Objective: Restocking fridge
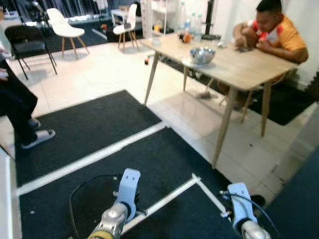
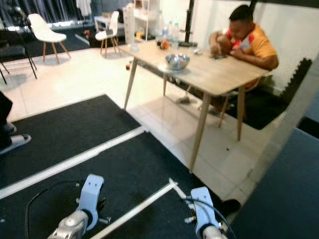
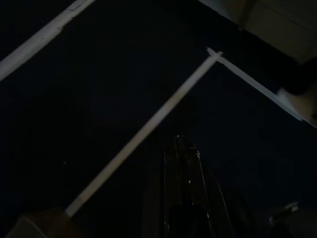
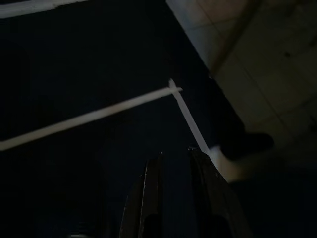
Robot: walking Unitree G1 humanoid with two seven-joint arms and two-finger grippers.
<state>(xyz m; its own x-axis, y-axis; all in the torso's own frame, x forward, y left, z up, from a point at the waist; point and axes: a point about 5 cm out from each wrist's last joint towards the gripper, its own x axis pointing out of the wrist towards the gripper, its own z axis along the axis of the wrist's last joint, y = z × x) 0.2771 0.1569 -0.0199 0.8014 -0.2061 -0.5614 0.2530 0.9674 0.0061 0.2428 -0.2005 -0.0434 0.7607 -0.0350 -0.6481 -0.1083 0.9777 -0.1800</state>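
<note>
Both arms hang low over a black mat (image 1: 99, 129) with white tape lines (image 1: 89, 158) on it.

The left wrist view is very dark. It shows the left gripper (image 3: 182, 148) from close up, with its black fingers pressed tight together and nothing held between them. The right wrist view is dark too. There the right gripper (image 4: 173, 166) has a thin gap between its two fingers, and the gap has only the mat behind it. The head views show the silver wrists and the pale blue gripper bodies, not the fingers.

The head views show much more of the room. A wooden table (image 1: 249, 67) stands on the white tile floor (image 1: 99, 74), well away from the arms. A person in an orange shirt (image 1: 271, 31) sits at its far side. On the table is a shiny metal bowl (image 1: 202, 55) on a plate; I cannot tell what is in it. Some clear bottles (image 1: 189, 22) stand at the far end. White chairs (image 1: 67, 27) are farther back. Someone's feet in sandals (image 1: 36, 137) rest on the left mat.

I cannot see a fridge or any food to put in it.
</note>
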